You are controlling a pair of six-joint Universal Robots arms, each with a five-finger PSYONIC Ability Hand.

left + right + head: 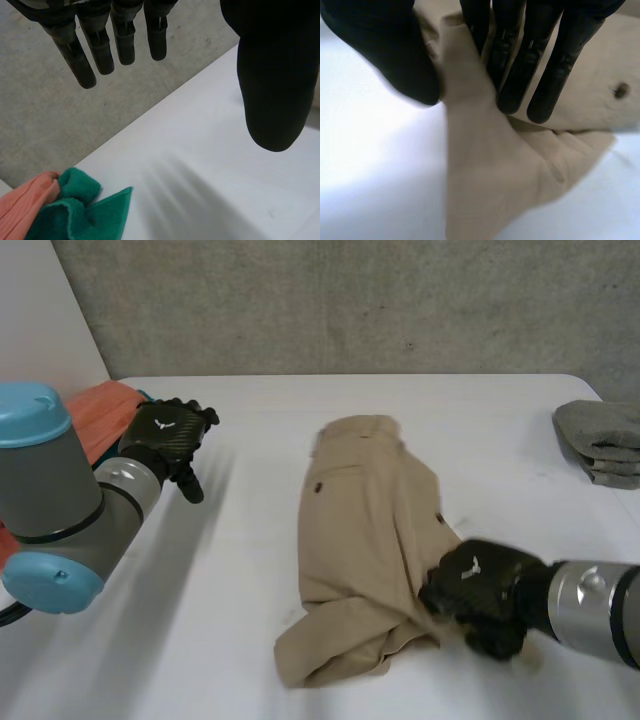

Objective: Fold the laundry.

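Toward the front edge of the table point(200, 660), right hand point(478, 592) pinches the side of the tan trousers point(365, 530); left hand point(168, 435) hovers open. A level carry should keep the fold square.

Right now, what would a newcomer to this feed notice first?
The tan trousers lie rumpled in the middle of the white table, the right hand pinching a fold at their near right edge. The left hand hangs open, holding nothing, beside an orange cloth and a green towel at the table's left edge. A folded grey stack sits at the far right.
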